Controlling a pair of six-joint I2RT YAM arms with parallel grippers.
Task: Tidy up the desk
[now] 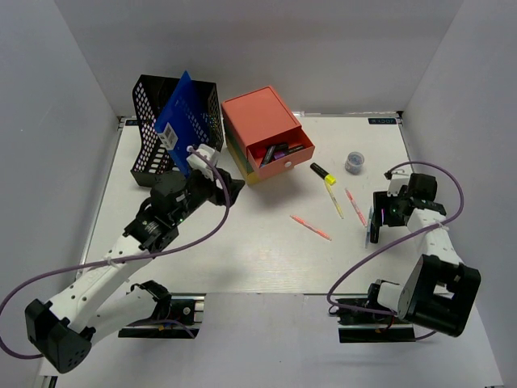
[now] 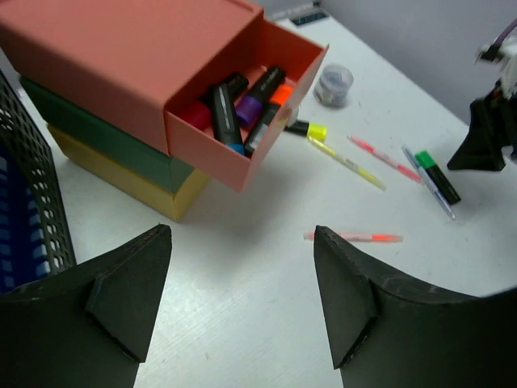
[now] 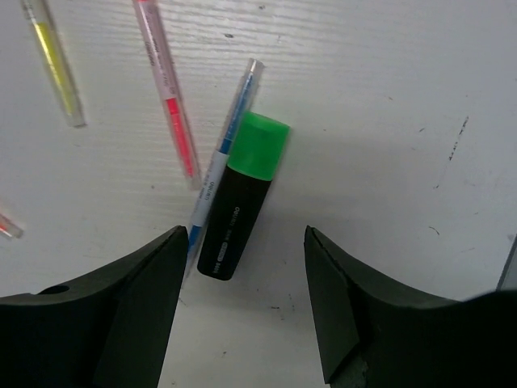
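Observation:
The white desk carries loose pens. My right gripper is open, low over a green-capped black highlighter that lies beside a blue pen; the highlighter's end lies between the jaws. In the top view this gripper is at the right of the desk. My left gripper is open and empty above bare desk, in front of the drawer box; it also shows in the top view. The box's coral top drawer is open and holds several markers.
A black mesh organizer with a blue folder stands at the back left. A yellow highlighter, a yellow pen, two pink pens and a small round jar lie right of the box.

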